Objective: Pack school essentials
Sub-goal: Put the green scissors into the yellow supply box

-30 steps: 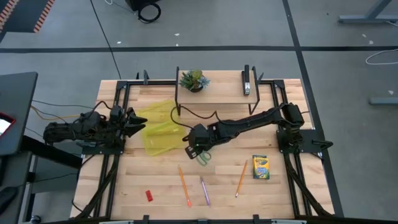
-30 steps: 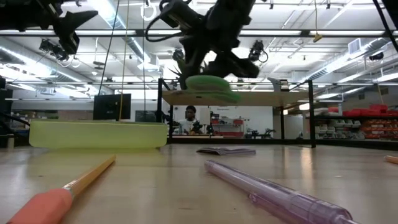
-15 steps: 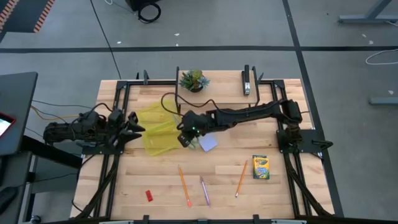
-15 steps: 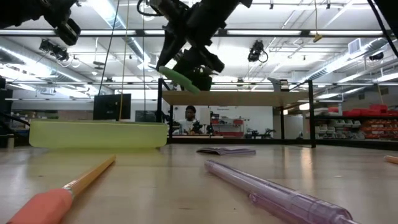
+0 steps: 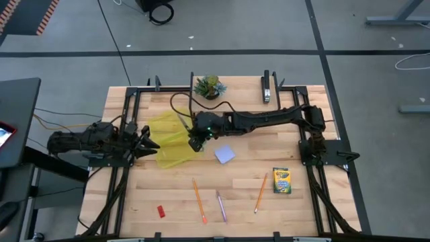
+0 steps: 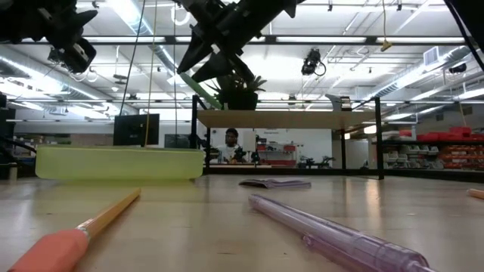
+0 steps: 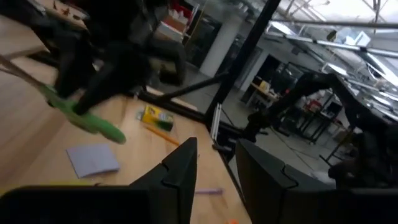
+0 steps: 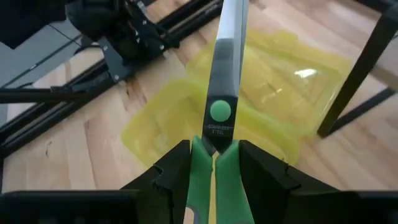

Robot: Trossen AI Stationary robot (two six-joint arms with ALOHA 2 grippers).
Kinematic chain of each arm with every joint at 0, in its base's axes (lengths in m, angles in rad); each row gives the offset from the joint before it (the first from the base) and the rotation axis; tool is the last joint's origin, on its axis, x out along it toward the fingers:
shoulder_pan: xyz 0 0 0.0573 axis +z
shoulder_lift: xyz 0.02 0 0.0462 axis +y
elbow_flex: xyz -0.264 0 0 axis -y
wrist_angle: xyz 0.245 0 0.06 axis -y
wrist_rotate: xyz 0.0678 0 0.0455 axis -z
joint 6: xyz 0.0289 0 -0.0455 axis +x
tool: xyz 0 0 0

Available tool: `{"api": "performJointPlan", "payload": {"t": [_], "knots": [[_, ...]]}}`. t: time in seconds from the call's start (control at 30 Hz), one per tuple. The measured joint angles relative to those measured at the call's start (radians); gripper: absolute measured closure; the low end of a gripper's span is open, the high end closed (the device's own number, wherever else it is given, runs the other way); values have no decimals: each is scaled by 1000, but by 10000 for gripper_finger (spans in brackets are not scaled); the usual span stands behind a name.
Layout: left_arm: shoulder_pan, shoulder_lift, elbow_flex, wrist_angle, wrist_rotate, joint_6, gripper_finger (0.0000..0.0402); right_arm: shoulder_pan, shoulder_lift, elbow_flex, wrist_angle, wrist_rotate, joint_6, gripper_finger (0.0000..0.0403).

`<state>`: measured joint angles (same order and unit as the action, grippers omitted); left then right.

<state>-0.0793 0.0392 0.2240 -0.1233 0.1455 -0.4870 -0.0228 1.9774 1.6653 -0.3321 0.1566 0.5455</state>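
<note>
The right gripper (image 8: pixel 214 171) has its jaws clamped on the green-handled scissors (image 8: pixel 219 118), blades pointing out above the yellow pouch (image 5: pixel 173 140); the left gripper (image 5: pixel 149 143) sits beside the pouch's edge, jaws apart.

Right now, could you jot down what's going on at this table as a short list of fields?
Right gripper: shut on the green-handled scissors, held above the yellow case
Left gripper: at the case's left edge
Loose on table: blue notepad, crayon box, orange pencils, purple pen, red eraser
On shelf: plant, stapler
</note>
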Motion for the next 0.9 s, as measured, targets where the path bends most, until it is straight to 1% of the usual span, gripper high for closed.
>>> {"api": "performJointPlan", "payload": {"t": [0.07,0.17,0.37,0.63,0.8,0.9], "knots": [[-22,1,-1,-23,2,-4,285,-5,0,2,21,-1,-4,265],[-55,11,-1,-46,2,-37,285,-9,0,38,6,-6,-17,265],[-122,68,-2,-48,3,-78,288,-16,0,114,-27,5,-89,265],[-200,99,-2,-45,3,-121,288,-21,2,139,-10,8,-151,265],[-229,98,-2,-42,3,-138,292,-21,50,153,69,-6,-151,265],[-243,102,-2,-36,2,-161,294,-21,122,233,25,-33,-156,265]]}}
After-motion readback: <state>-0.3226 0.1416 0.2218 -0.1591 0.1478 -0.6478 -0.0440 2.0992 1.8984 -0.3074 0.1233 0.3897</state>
